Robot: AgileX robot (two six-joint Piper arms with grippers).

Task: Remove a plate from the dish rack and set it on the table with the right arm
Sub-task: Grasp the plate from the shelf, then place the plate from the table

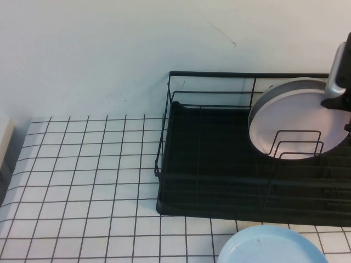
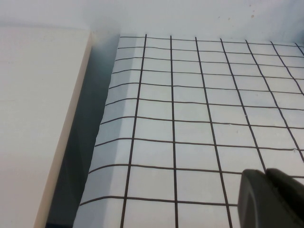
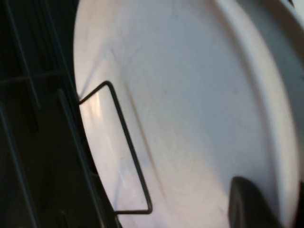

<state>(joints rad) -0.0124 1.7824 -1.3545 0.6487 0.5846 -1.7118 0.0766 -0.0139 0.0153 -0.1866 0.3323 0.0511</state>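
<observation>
A round pale pink plate [image 1: 289,118], smooth with a low raised rim, stood on edge among the upright wire dividers in the right part of the dish rack [image 1: 219,164], a rectangular frame of thin black wire over a black tray base. The rack sat against the back edge of the table [image 1: 82,181] toward its right side, before a plain white wall [image 1: 109,49].

The right gripper [image 1: 335,82], light grey and black, was at the plate's upper right rim near the table's right edge; whether it had closed on the rim could not be told. In the right wrist view a dark fingertip [image 3: 249,204] lay against the plate's glossy face, with a wire loop crossing in front.

The left gripper [image 2: 273,199], seen only as a dark rounded tip, hung over the table, its grip state impossible to tell.

The table was flat and white, ruled with thin black lines. A smooth light blue plate [image 1: 271,246] lay at the front edge, just in front of the rack. A pale cream slab [image 2: 38,123] ran alongside the left edge.
</observation>
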